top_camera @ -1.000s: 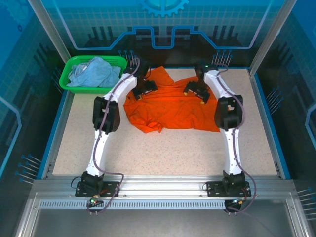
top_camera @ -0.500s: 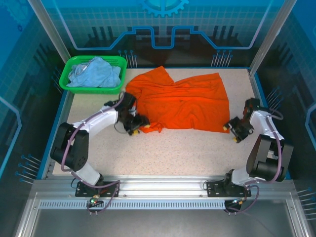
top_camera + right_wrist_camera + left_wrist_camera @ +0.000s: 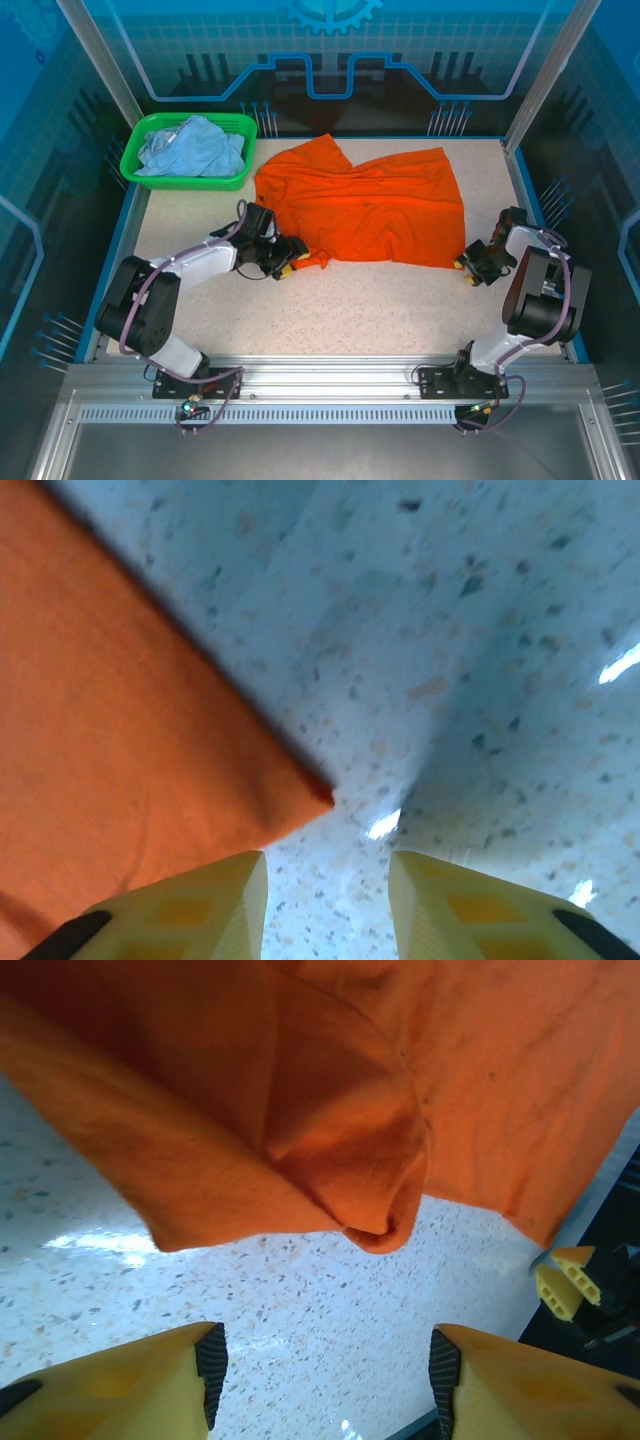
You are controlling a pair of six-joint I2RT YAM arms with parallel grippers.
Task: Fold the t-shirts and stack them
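Observation:
The orange t-shirt (image 3: 370, 205) lies spread on the table, with a bunched lower-left corner (image 3: 385, 1225) and a flat, pointed lower-right corner (image 3: 318, 792). My left gripper (image 3: 290, 263) is low at the bunched corner. It is open (image 3: 320, 1380), with only bare table between its fingers and the cloth just ahead. My right gripper (image 3: 467, 263) is at the pointed corner, open (image 3: 328, 900) with a narrower gap. Its left finger (image 3: 190, 910) is at the cloth edge, and nothing is between the jaws. The pale blue t-shirt (image 3: 190, 145) lies crumpled in the basket.
The green plastic basket (image 3: 135, 170) stands at the back left corner of the table. Speckled tabletop (image 3: 330, 310) stretches between the shirt and the arm bases. A raised blue frame (image 3: 545, 240) borders the table close to my right gripper.
Both arms came back from the shirt's far part to its near corners, and the shirt lies as it did before. Both grippers' jaws have narrowed. The left gripper edged right toward the bunched corner.

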